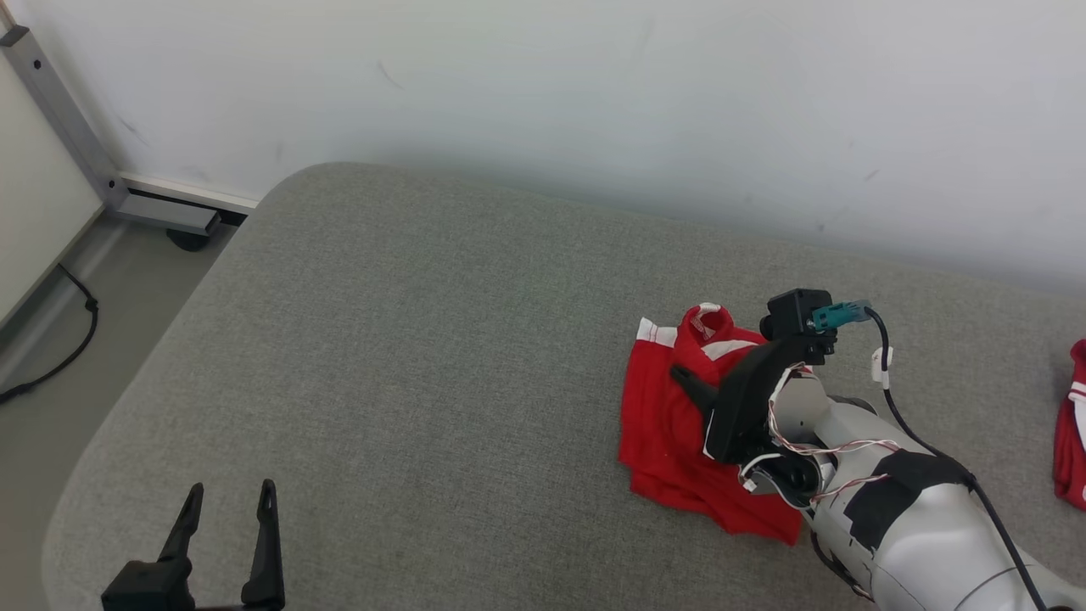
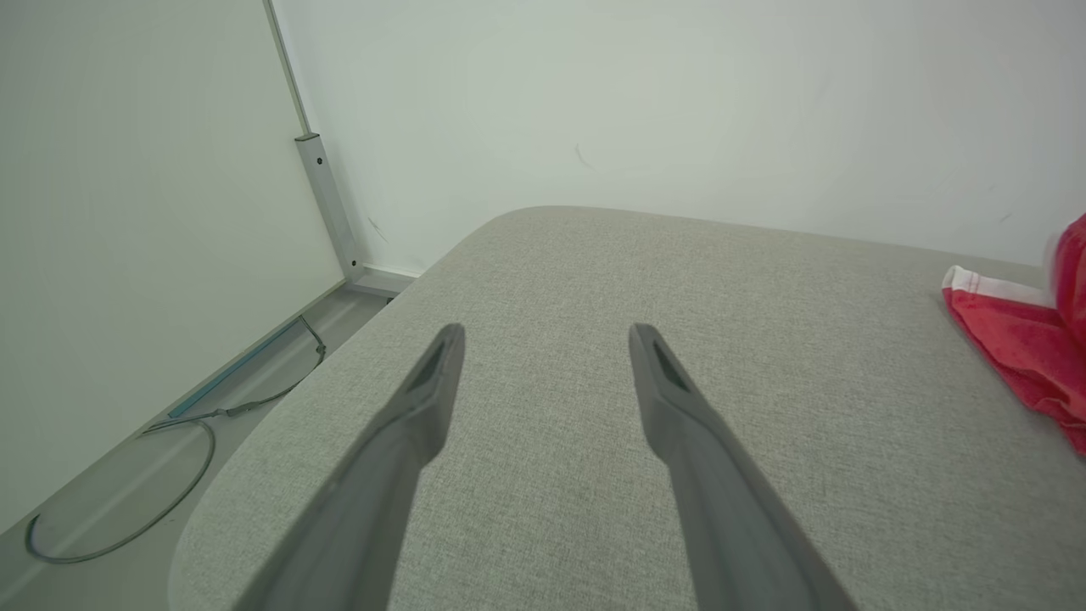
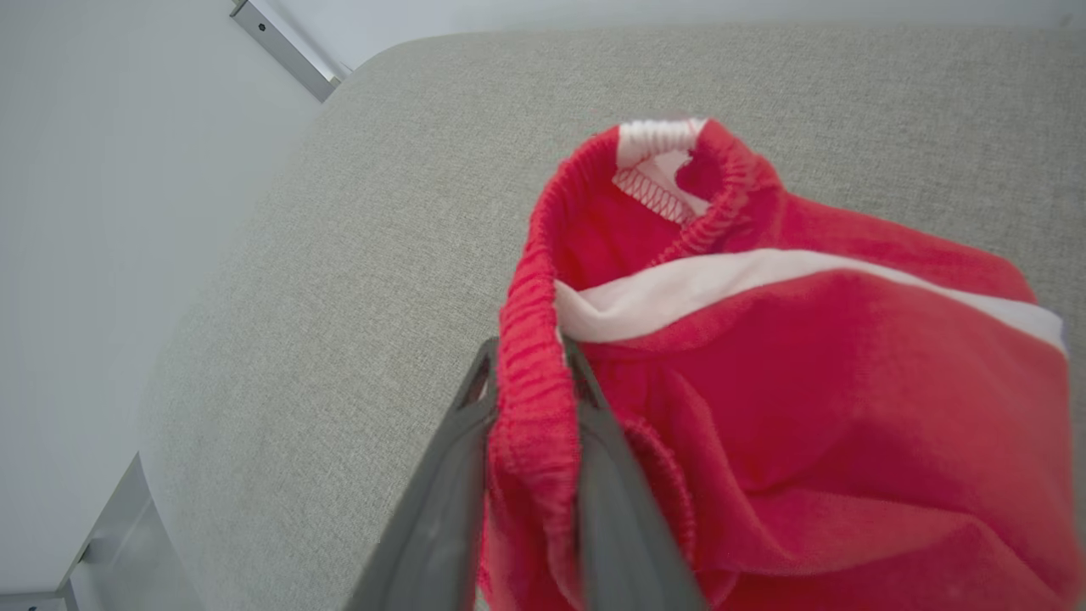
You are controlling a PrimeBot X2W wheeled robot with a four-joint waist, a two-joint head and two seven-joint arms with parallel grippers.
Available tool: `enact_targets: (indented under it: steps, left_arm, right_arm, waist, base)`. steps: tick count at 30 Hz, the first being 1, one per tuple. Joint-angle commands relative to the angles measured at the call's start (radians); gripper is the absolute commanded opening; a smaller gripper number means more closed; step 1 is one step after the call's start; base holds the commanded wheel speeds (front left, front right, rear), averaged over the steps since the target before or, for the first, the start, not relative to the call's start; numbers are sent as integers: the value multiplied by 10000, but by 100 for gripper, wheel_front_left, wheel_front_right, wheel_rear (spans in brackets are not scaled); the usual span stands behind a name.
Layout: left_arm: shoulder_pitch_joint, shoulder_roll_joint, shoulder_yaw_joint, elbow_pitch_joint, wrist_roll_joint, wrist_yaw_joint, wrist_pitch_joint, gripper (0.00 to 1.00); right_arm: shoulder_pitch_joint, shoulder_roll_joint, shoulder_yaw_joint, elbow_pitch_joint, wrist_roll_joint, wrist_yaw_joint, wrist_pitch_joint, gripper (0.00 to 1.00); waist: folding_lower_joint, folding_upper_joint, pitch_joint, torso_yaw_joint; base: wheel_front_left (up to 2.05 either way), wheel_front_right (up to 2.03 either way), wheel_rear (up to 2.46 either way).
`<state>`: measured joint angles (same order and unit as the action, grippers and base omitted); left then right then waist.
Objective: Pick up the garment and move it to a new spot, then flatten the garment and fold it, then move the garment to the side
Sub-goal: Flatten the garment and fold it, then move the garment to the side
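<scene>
Pinching the elastic waistband of red shorts in right gripper, on grey cushion right of centre. Well apart, left gripper spread wide, empty. Farther right, at the frame edge, a second red garment.

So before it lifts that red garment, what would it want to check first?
1. Grip: right gripper shut on the garment at its waistband: ok.
2. Other arm: left gripper open, holding nothing, apart from the garment: ok.
3. Room: bare grey surface to the garment's left for a new spot: ok.
4. Garment lying flat: not ok, it is bunched.
5. Only one layer pinched: cannot tell.
6. Neighbour: second red cloth lies apart from the garment: ok.
</scene>
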<state>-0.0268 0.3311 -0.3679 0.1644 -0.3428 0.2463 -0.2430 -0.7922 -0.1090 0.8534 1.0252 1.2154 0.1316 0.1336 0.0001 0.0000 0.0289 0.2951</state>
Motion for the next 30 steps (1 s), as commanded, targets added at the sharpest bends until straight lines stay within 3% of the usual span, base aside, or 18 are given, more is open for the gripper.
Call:
enact_targets:
  steps: [1, 9, 18, 24, 30]
  left_arm:
    - [-108, 65, 31, 30, -76, 30, -69, 100]
    - [-7, 169, 87, 56, -149, 78, -69, 100]
    - [209, 358, 117, -171, -154, 189, -3, 100]
    - [298, 442, 124, -320, -181, 254, 8, 100]
    - [245, 443, 50, -384, -170, 284, 40, 100]
  right_arm:
    - [-142, 10, 55, 51, 90, -21, -99, 100]
    - [61, -231, 216, -495, 369, -21, -545, 100]
    - [450, -1308, 635, -1400, 6, -21, -1966, 100]
    - [610, -1751, 691, -1252, 13, -21, -2427, 100]
    - [636, -1713, 709, -645, 153, -21, -2184, 100]
  waist:
    - [-1, 0, 3, -24]
    - [-1, 0, -198, -293]
    - [-1, 0, -316, -727]
    - [-1, 0, -253, -951]
    - [-1, 0, -220, -1006]
  base:
    - [0, 0, 0]
    - [0, 0, 0]
    - [0, 0, 0]
    - [0, 0, 0]
    - [0, 0, 0]
